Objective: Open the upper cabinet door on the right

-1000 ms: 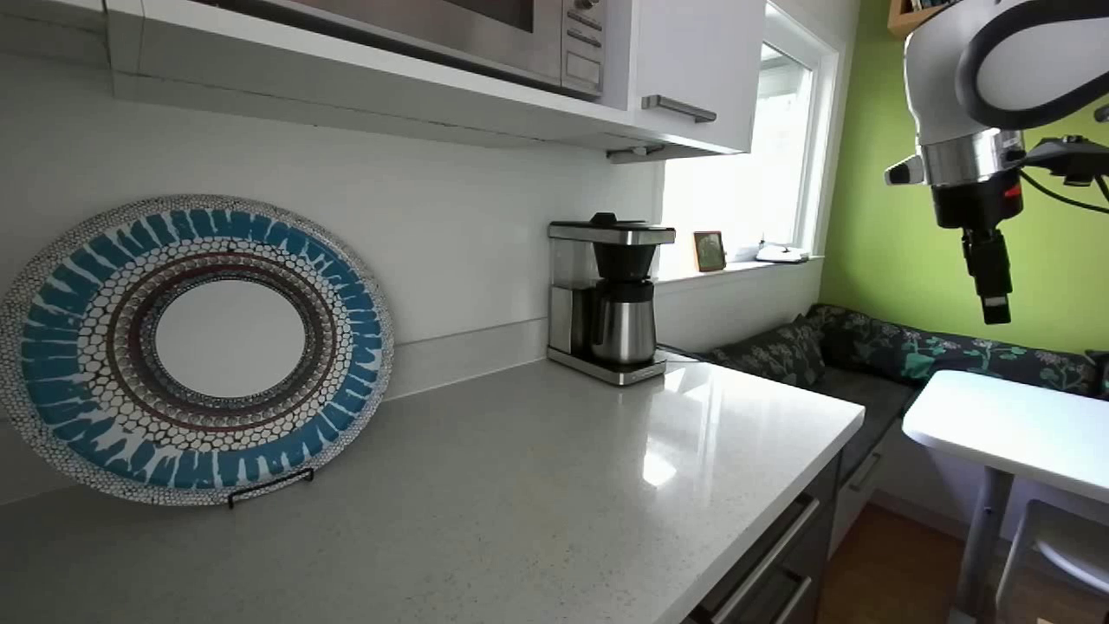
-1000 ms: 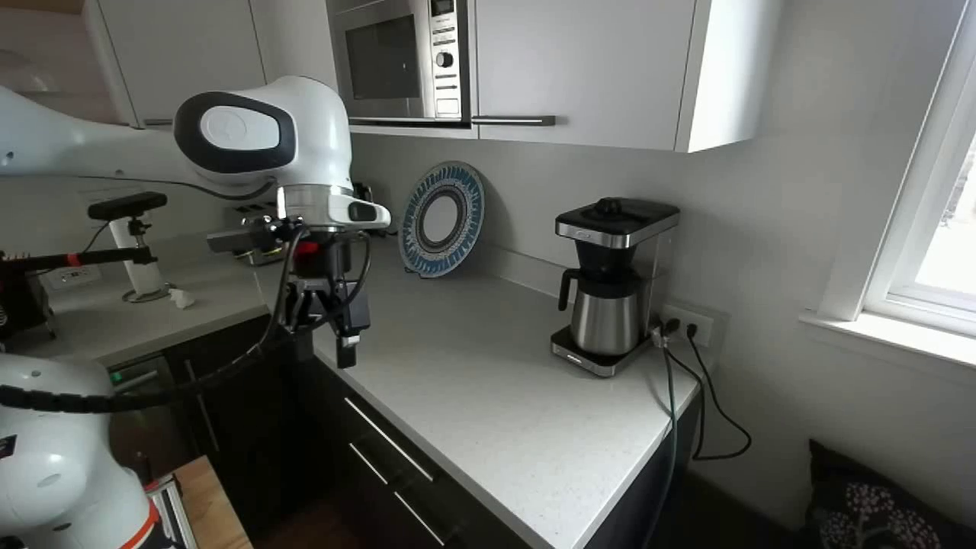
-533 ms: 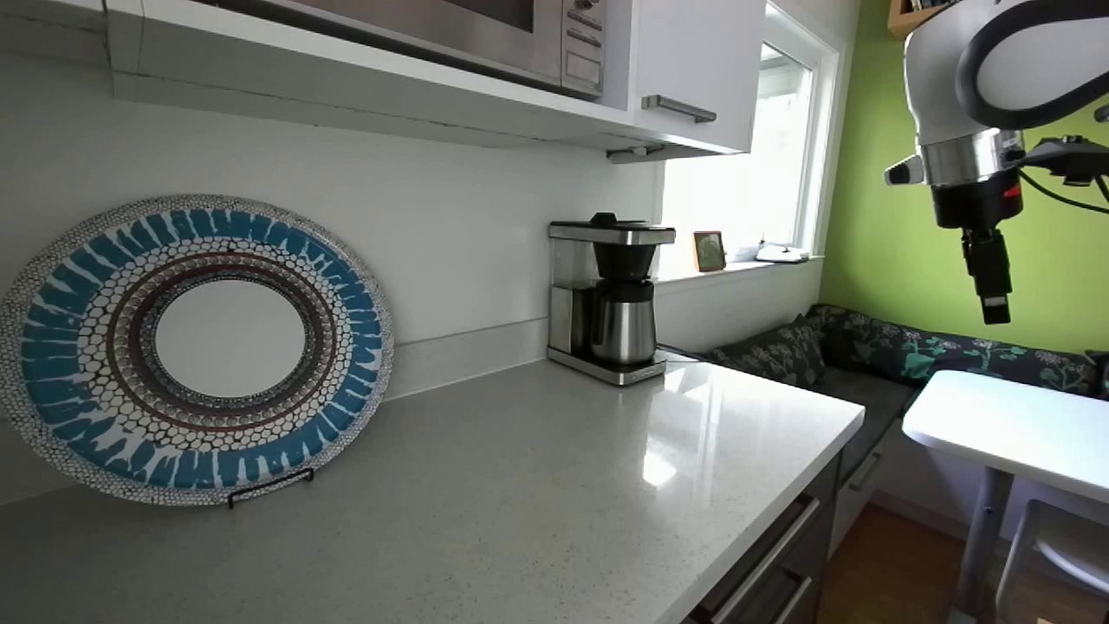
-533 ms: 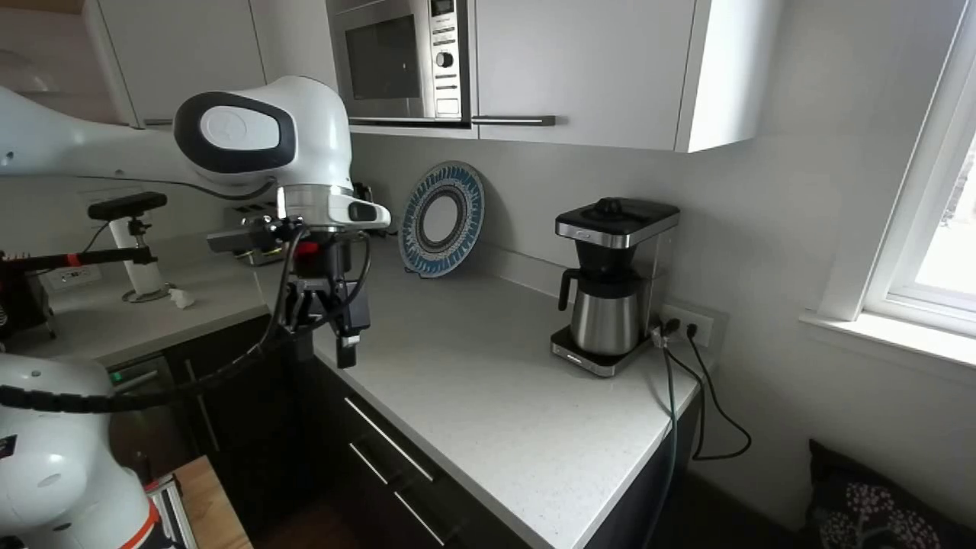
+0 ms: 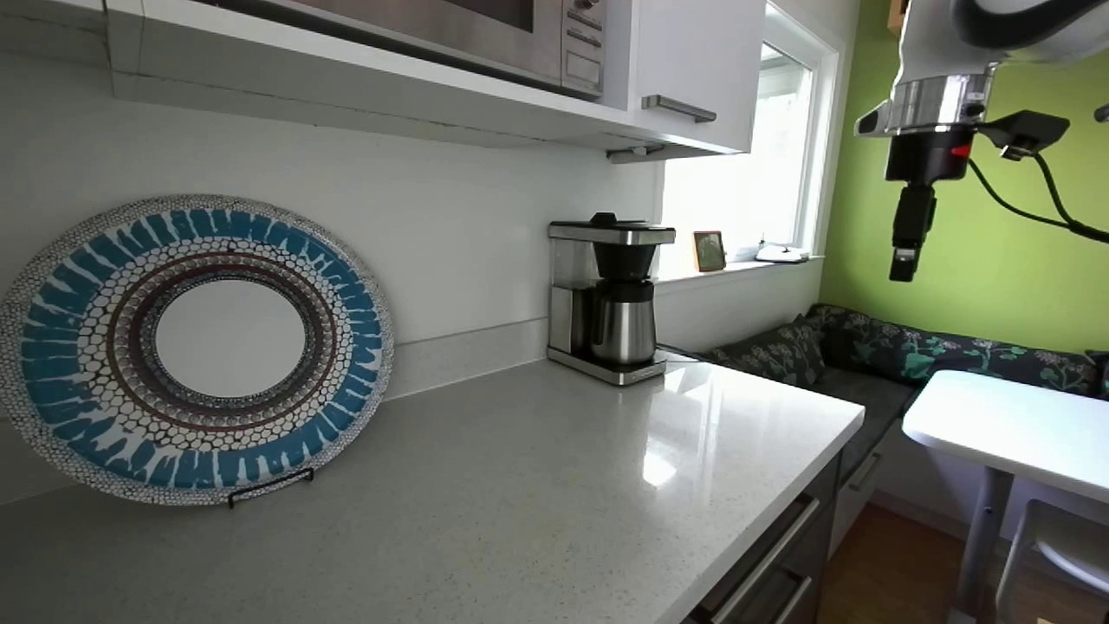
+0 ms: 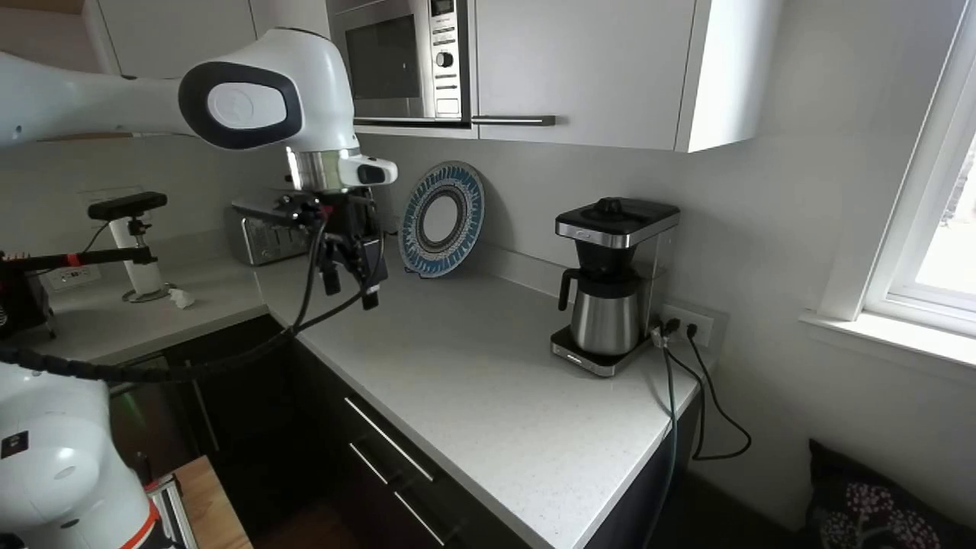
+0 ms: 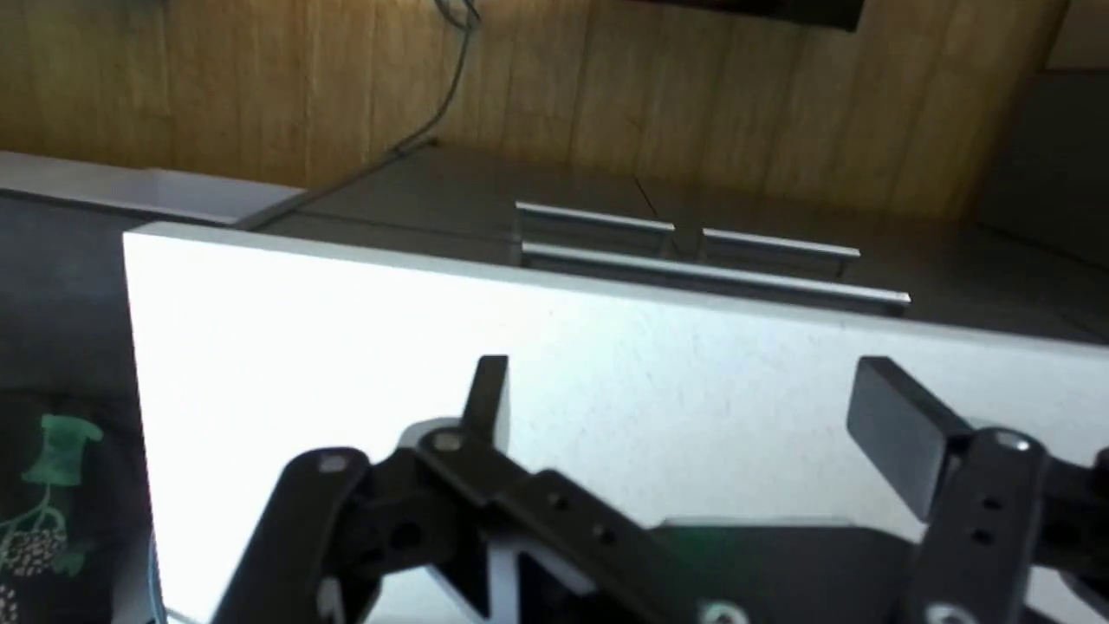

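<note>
I can't see the tops of the microwave [image 6: 400, 65] and door [image 6: 583, 72], cut off in both exterior views; the arm [image 6: 252, 103] partly hides the toaster [image 6: 271, 242], and the lettering [image 6: 573, 357] on the coffee maker [image 6: 606, 313] is too small to read

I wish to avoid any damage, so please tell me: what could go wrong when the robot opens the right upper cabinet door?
The open gripper points down, lower than the bar handle; if it rises too little, it could miss or knock the bar handle. The coffee maker stands on the counter below the cabinet door; a low approach might bump it.
</note>
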You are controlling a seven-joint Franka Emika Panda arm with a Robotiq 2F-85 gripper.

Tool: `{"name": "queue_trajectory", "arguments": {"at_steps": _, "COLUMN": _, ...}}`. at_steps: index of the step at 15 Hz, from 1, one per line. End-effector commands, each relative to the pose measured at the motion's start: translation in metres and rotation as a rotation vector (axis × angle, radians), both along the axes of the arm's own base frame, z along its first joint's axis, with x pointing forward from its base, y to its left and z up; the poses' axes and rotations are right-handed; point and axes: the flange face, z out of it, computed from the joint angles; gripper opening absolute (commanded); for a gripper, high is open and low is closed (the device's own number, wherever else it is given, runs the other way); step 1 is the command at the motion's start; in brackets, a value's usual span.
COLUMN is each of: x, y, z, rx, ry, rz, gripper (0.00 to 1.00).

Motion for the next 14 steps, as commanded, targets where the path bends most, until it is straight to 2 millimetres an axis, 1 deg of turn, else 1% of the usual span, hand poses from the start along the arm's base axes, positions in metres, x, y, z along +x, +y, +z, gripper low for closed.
{"name": "queue_trajectory", "arguments": {"at_steps": 1, "x": 0.023, "y": 0.007, "z": 0.028, "rx": 0.12, "ry": -0.126, "rz": -0.104, "gripper": 1.0}}
{"name": "queue_trajectory", "arguments": {"at_steps": 4, "x": 0.04, "y": 0.005, "z": 0.049, "rx": 0.184, "ry": -0.227, "rz": -0.224, "gripper": 1.0}}
{"name": "queue_trajectory", "arguments": {"at_steps": 6, "x": 0.05, "y": 0.004, "z": 0.057, "rx": 0.231, "ry": -0.278, "rz": -0.31, "gripper": 1.0}}
{"name": "queue_trajectory", "arguments": {"at_steps": 8, "x": 0.059, "y": 0.005, "z": 0.061, "rx": 0.258, "ry": -0.311, "rz": -0.375, "gripper": 1.0}}
{"name": "queue_trajectory", "arguments": {"at_steps": 9, "x": 0.048, "y": 0.005, "z": 0.059, "rx": 0.223, "ry": -0.293, "rz": -0.309, "gripper": 1.0}}
{"name": "queue_trajectory", "arguments": {"at_steps": 11, "x": 0.055, "y": 0.005, "z": 0.06, "rx": 0.237, "ry": -0.308, "rz": -0.342, "gripper": 1.0}}
{"name": "queue_trajectory", "arguments": {"at_steps": 14, "x": 0.057, "y": 0.005, "z": 0.06, "rx": 0.24, "ry": -0.305, "rz": -0.352, "gripper": 1.0}}
